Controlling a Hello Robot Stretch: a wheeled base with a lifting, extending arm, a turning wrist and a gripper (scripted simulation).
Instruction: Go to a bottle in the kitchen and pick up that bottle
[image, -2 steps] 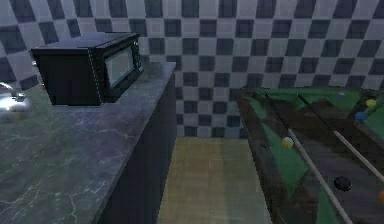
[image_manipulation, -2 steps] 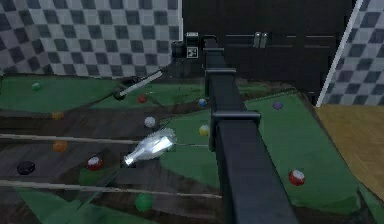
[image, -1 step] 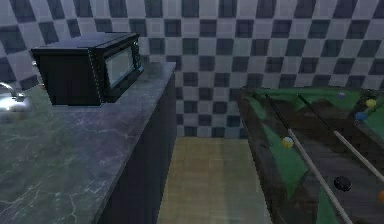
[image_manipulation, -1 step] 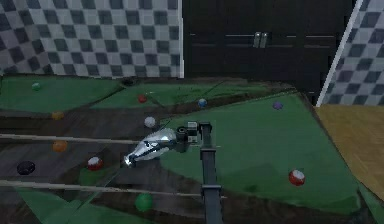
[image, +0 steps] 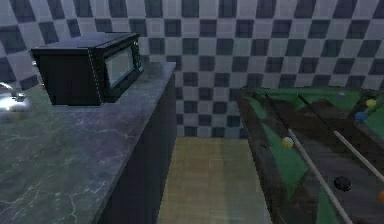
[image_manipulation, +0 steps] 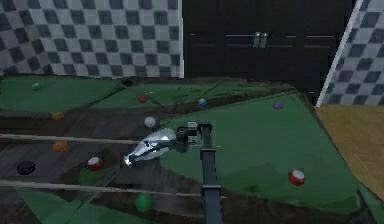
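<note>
The pick-up step seems in hand: the pincer (image_manipulation: 172, 141) reaches over the green billiard table (image_manipulation: 260, 150) with the silvery bottle (image_manipulation: 147, 151) at its far end, grip impossible to tell, so the next move likely calls for a confirmed hold and a lift.

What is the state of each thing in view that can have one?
Black box-shaped microwave, door shut, upright on the grey stone counter.
Silvery bottle-shaped thing, tilted at the gripper; whether held, I cannot tell.
Green felt billiard table, coloured balls scattered on it.
</note>
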